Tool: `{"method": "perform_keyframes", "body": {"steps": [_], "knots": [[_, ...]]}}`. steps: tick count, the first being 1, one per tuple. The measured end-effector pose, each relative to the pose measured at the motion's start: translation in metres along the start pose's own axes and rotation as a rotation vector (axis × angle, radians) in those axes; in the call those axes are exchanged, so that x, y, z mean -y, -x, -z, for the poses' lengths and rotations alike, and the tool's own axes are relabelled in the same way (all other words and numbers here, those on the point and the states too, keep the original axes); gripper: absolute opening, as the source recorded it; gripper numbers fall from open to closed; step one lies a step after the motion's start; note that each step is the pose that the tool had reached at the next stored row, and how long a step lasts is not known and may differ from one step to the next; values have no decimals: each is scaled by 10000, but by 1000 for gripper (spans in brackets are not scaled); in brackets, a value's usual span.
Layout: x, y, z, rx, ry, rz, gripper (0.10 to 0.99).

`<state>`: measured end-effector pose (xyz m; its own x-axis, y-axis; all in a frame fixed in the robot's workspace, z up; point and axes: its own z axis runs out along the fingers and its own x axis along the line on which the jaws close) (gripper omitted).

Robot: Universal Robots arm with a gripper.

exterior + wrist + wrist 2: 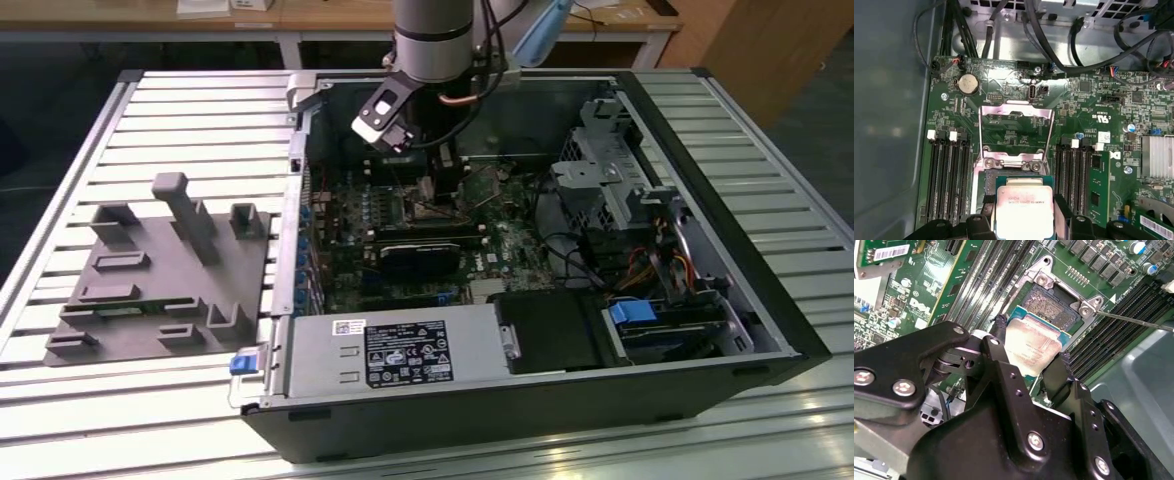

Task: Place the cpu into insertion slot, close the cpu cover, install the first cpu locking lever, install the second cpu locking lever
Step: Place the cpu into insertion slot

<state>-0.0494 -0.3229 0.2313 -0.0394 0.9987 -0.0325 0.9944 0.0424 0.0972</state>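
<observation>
My gripper (1031, 342) is shut on the cpu (1029, 347), a silvery square chip held by two opposite edges between black fingers (1000, 327). The cpu (1024, 207) hangs just above the insertion slot (1049, 305) and covers part of it; the dark socket centre still shows beyond the chip. The cpu cover (1015, 127), a thin metal frame, lies folded back open on the green motherboard past the slot (985, 181). A thin locking lever (1134, 320) sticks out beside the socket. In the exterior view the gripper (427, 170) reaches down into the open case over the slot (424, 210).
Long black memory slots (949, 175) flank the socket on both sides. Cables (1064, 50) run along the case wall beyond the board. A drive cage (614, 180) and power supply (400, 350) stand inside the case. A grey fixture plate (160, 270) lies at the exterior view's left.
</observation>
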Motion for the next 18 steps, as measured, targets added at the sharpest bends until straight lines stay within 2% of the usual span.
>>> {"method": "perform_keyframes", "body": {"steps": [18], "knots": [[19,-42,-118,-1,1,1,541]]}}
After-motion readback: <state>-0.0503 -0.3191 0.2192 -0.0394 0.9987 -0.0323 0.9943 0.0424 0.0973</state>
